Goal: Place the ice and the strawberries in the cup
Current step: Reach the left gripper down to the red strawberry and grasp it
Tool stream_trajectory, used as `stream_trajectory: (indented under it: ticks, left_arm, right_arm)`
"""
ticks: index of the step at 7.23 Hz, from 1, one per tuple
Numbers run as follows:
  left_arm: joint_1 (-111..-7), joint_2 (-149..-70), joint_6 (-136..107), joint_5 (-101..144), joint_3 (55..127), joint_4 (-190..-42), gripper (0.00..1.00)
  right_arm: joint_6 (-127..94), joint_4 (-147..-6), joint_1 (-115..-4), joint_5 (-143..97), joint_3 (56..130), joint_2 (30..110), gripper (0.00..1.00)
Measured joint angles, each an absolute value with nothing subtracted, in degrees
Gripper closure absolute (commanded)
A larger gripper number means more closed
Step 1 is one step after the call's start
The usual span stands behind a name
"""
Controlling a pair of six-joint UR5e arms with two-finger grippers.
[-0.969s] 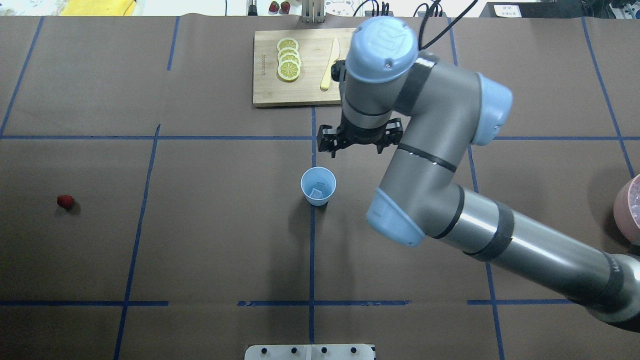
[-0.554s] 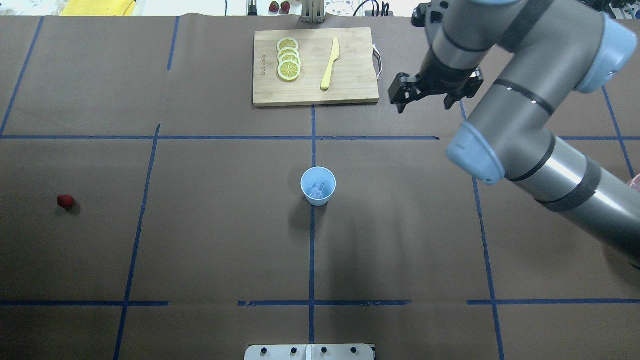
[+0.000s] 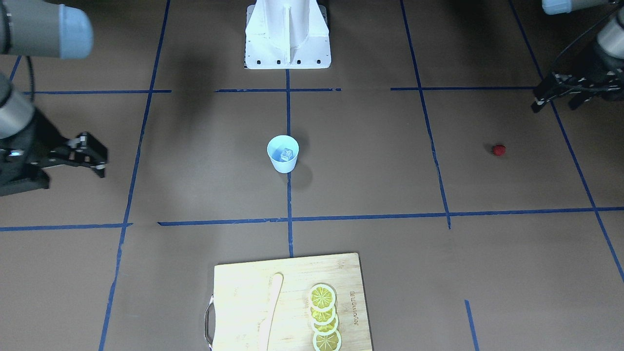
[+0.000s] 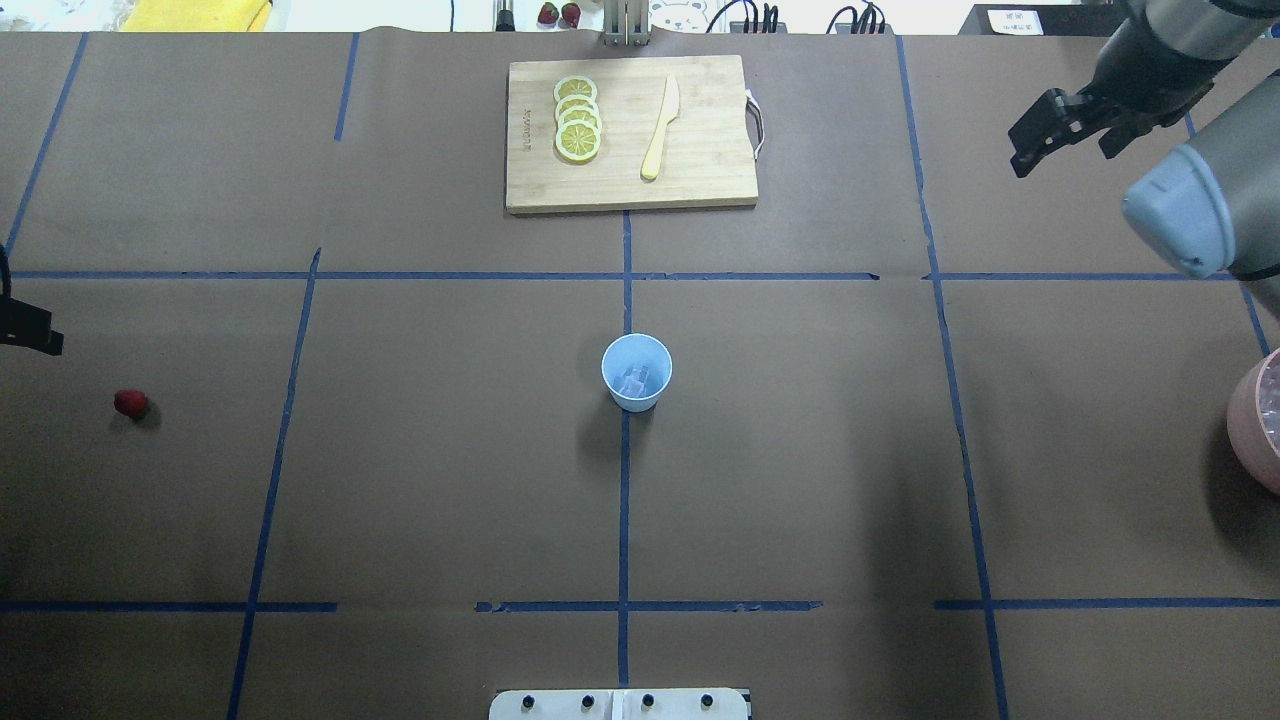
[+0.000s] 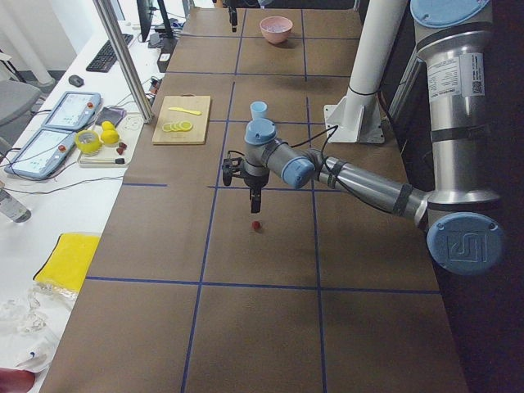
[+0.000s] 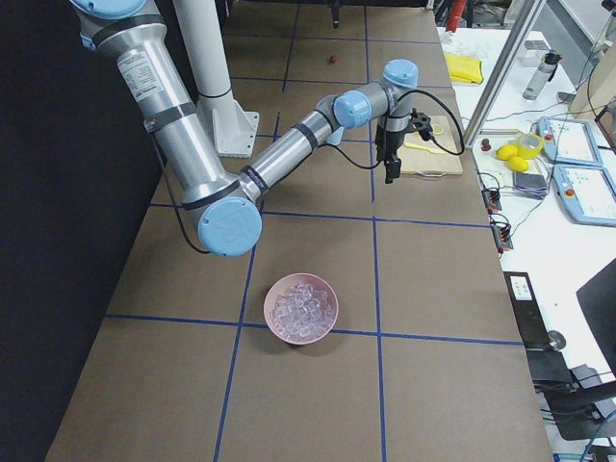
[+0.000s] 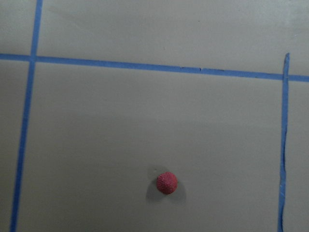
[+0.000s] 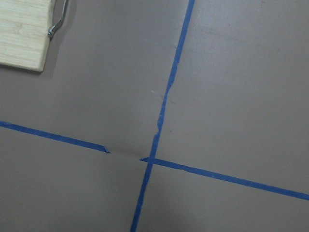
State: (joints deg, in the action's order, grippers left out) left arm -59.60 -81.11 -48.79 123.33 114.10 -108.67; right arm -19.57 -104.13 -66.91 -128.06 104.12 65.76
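The cup (image 4: pixel 636 372) is placed at the middle of the table (image 4: pixel 800 450), with ice (image 3: pixel 286 154) seen inside it, so fetching of the strawberry (image 4: pixel 130 403) is judged to be the step in hand. It is found well apart, on the left side, near the left gripper (image 3: pixel 554 105), which is held spread and empty; the right gripper (image 4: pixel 1063 160) is spread too. Next, the left gripper must be lowered around the strawberry and closed

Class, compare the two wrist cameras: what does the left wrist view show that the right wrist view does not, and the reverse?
Only the left wrist view: the strawberry, lying on the table. Only the right wrist view: a corner of the cutting board with its metal handle. Both: the brown table crossed by blue tape lines.
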Motion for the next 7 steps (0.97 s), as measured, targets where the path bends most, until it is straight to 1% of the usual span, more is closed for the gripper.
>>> stream_trajectory:
  ticks: [2, 3, 7]
  left_arm:
    - [-53.3, -82.0, -57.2, 118.5, 105.7, -122.2, 0.04]
    - [-50.8, -82.9, -59.6, 116.4, 102.6, -125.7, 0.04]
    - [-47.8, -84.0, -61.0, 113.7, 98.1, -128.0, 0.06]
  right_arm:
    - [-14.9, -104.1, -69.8, -129.4, 104.1, 68.3, 0.0]
    - [-14.2, -104.1, -70.3, -129.5, 104.1, 68.8, 0.0]
    - [-14.0, -103.8, -70.5, -129.5, 103.8, 69.6, 0.0]
